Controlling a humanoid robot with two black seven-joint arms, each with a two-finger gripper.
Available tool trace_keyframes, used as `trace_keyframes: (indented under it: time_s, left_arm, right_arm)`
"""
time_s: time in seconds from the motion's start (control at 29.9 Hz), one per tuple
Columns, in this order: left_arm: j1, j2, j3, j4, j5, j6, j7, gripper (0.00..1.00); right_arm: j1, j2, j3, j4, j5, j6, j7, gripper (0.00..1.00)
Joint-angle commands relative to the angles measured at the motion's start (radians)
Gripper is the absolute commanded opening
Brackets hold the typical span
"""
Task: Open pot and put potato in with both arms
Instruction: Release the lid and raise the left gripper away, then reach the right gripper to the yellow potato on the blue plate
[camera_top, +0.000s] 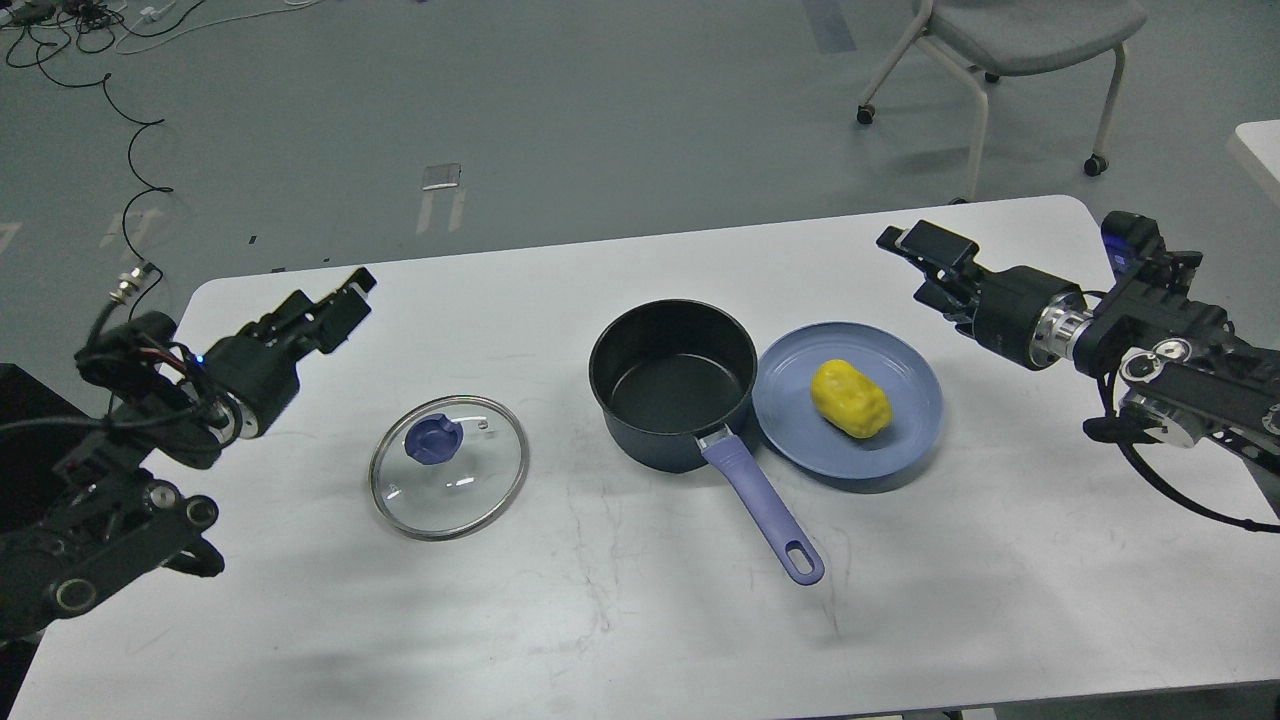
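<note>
Pot (672, 385) uncovered, handle (762, 505) pointing near-right, potato (851, 399) lengthwise far-left to near-right, both end effectors' finger gaps unclear.

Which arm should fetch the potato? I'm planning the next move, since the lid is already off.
Right. The potato lies on the plate, right of the pot, nearer the right gripper. The left gripper is beyond the lid.
</note>
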Motion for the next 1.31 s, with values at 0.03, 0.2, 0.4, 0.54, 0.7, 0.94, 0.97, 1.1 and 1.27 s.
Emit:
trace_keyframes:
  time_s: [0.03, 0.2, 0.4, 0.54, 0.7, 0.94, 0.97, 1.1, 1.27]
  left_arm:
    - [-0.032, 0.007, -0.046, -0.006, -0.213, -0.034, -0.001, 0.99]
    - [-0.032, 0.010, -0.052, -0.006, -0.228, -0.037, -0.001, 0.99]
    - [-0.029, 0.025, -0.052, -0.006, -0.220, -0.035, -0.033, 0.99]
    - [-0.029, 0.030, -0.052, -0.006, -0.220, -0.032, -0.045, 0.99]
    - [-0.023, 0.032, -0.051, -0.006, -0.220, -0.028, -0.047, 0.99]
    - [-0.020, 0.033, -0.051, -0.006, -0.218, -0.028, -0.068, 0.99]
    - [-0.020, 0.033, -0.051, -0.006, -0.218, -0.028, -0.070, 0.99]
    - [-0.018, 0.035, -0.049, -0.006, -0.218, -0.028, -0.070, 0.99]
    - [-0.015, 0.035, -0.049, -0.004, -0.218, -0.028, -0.070, 0.99]
  right_arm:
    - [0.019, -0.010, -0.069, 0.005, -0.209, -0.020, 0.010, 0.99]
    - [0.035, -0.010, -0.155, 0.005, -0.358, -0.022, 0.062, 0.96]
    - [0.067, -0.005, -0.270, -0.006, -0.375, -0.022, 0.102, 0.94]
    - [0.096, 0.007, -0.321, -0.025, -0.395, -0.025, 0.102, 0.76]
    - [0.110, 0.067, -0.332, -0.079, -0.409, -0.025, 0.102, 0.57]
    - [0.142, 0.108, -0.375, -0.113, -0.410, -0.025, 0.100, 0.47]
    - [0.147, 0.117, -0.385, -0.113, -0.410, -0.025, 0.100, 0.47]
    - [0.154, 0.136, -0.410, -0.130, -0.410, -0.025, 0.097, 0.47]
    - [0.177, 0.136, -0.471, -0.139, -0.410, -0.025, 0.099, 0.47]
